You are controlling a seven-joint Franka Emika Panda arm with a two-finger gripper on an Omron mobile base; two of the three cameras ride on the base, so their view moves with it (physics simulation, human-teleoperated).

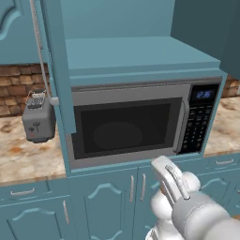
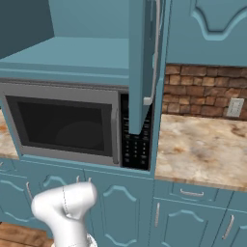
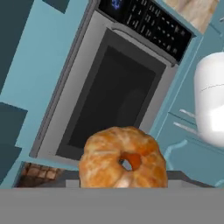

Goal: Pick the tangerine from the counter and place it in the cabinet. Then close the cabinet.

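The tangerine (image 3: 123, 159), orange and dimpled, sits very close in the hand view between the tips of my gripper (image 3: 124, 180), which is shut on it. The fruit hides most of the fingers. Behind it, tilted, is the microwave (image 3: 113, 87). The cabinet (image 1: 140, 56) above the microwave stands open, and its teal shelf (image 2: 72, 55) is bare. One door (image 1: 58, 70) is swung out edge-on at the left, and the other door (image 2: 142, 62) hangs out in front of the microwave's keypad. My arm (image 1: 180, 197) rises below the microwave. The counter (image 2: 202, 144) runs on both sides.
A grey toaster (image 1: 38, 117) stands on the counter left of the microwave (image 1: 131, 122). Brick wall (image 2: 202, 91) with an outlet (image 2: 235, 107) backs the counter. Teal base cabinets and drawers (image 1: 108, 197) lie below. Another wall cabinet (image 2: 212, 29) hangs at the right.
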